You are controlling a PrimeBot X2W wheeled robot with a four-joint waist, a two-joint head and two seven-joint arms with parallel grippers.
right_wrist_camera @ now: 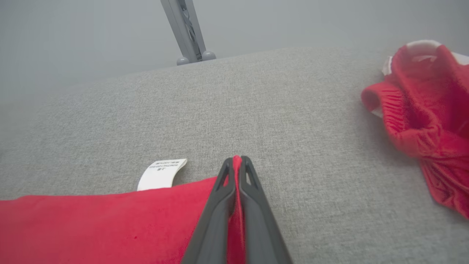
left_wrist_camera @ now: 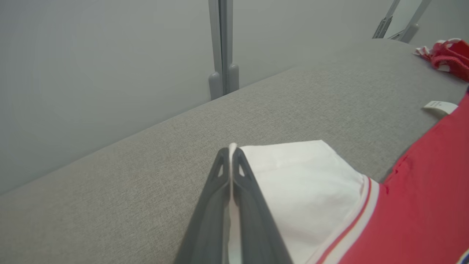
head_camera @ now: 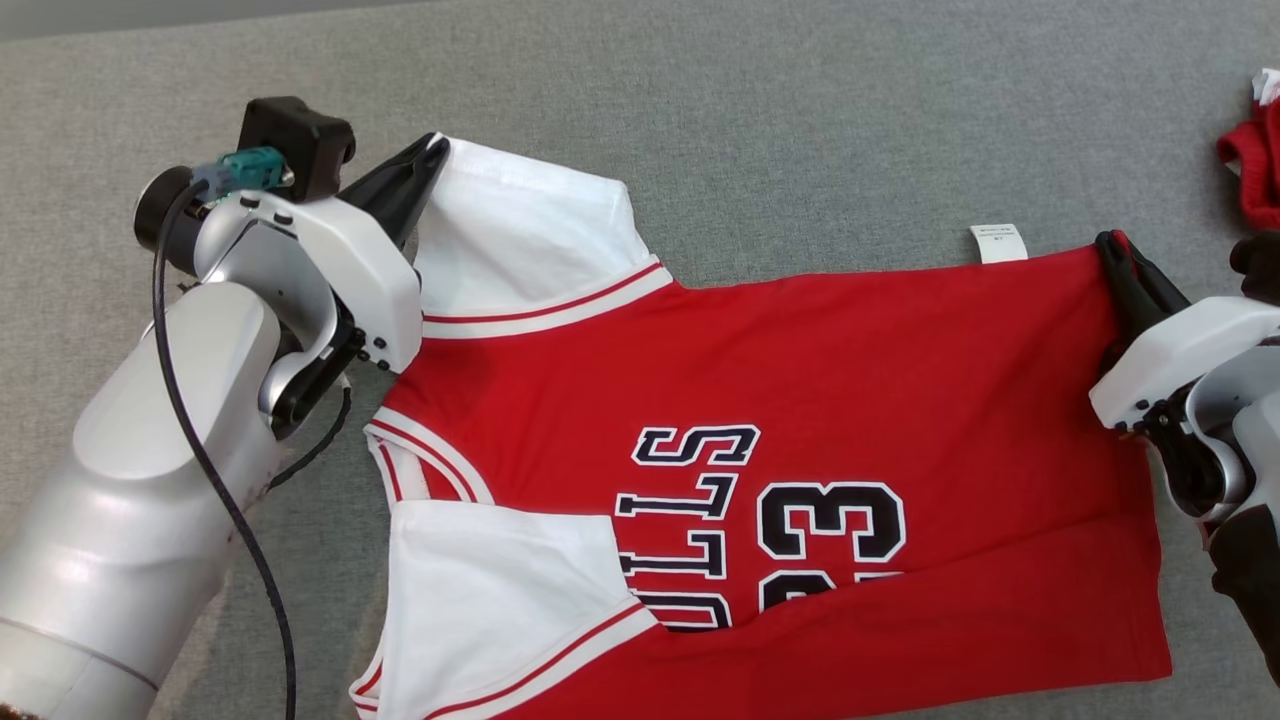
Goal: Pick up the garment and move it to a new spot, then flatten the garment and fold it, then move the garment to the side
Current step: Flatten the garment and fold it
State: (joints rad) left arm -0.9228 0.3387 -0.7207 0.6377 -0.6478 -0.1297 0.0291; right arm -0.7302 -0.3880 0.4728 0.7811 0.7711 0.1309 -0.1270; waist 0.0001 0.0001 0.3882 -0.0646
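- We see the jersey spread on the grey counter, collar to our left, hem to our right, near sleeve folded over the chest
- Our left fingers are closed on the edge of the far white sleeve
- Our right fingers are closed on the far hem corner, near the label
- A crumpled red cloth lies well apart at the right

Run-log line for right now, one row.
left end effector: shut on jersey sleeve | right end effector: shut on jersey hem corner | jersey: spread on grey surface
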